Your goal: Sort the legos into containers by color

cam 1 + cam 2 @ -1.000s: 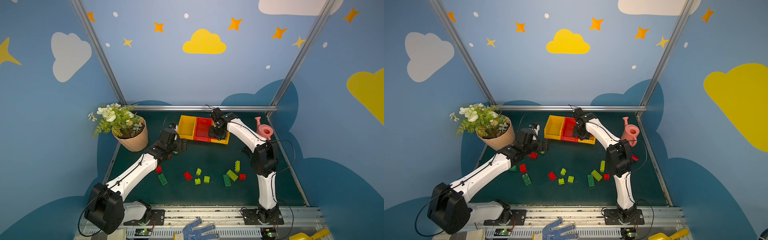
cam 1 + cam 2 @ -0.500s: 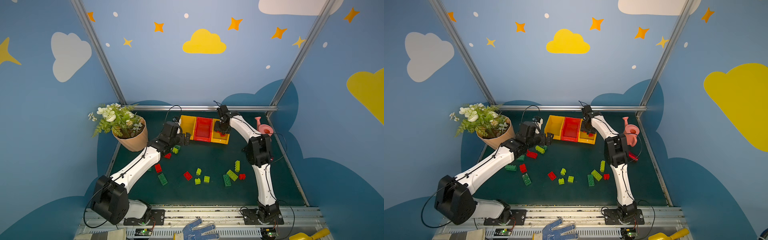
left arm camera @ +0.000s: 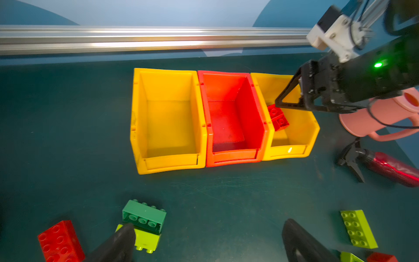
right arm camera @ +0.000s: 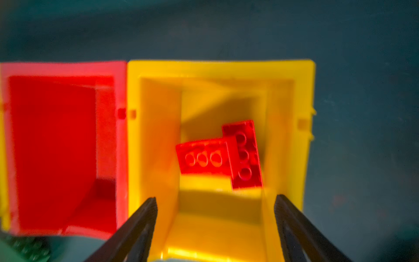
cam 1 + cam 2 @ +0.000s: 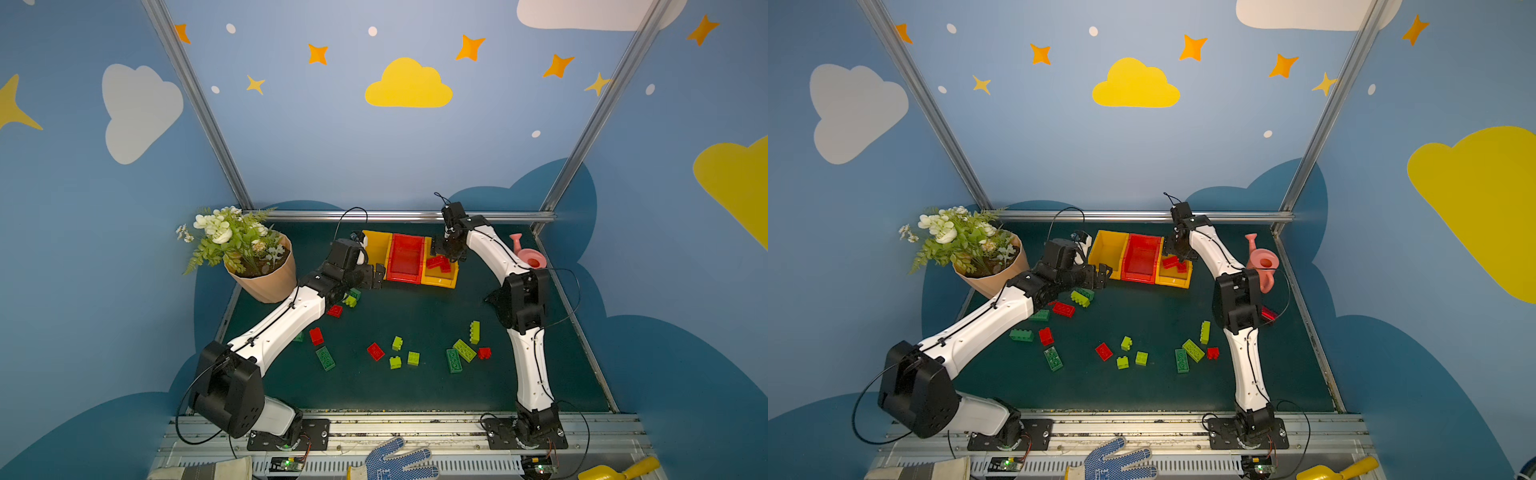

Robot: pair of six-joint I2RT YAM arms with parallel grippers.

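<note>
Studded red, lime and dark-green plastic bricks [image 5: 413, 358] litter the dark bench [image 5: 415, 395], the left pincer [image 3: 208, 226] gapes empty before the joined yellow-red-yellow plastic bins [image 3: 223, 72], and the right pincer [image 4: 215, 198] hangs parted, empty, over two red bricks [image 4: 204, 158] in the right-end yellow bin [image 4: 220, 64].

The cell is enclosed by blue walls [image 5: 311, 145] painted with a yellow cloud [image 5: 409, 85], white clouds [image 5: 139, 110] and orange stars [image 5: 318, 54]. The corners are marked by aluminium posts [image 5: 199, 108], joined by a horizontal rail [image 5: 399, 216]. The floor is covered by a dark green mat [image 5: 415, 386], evenly lit. A metal base [image 5: 415, 426] is seen along the front.
</note>
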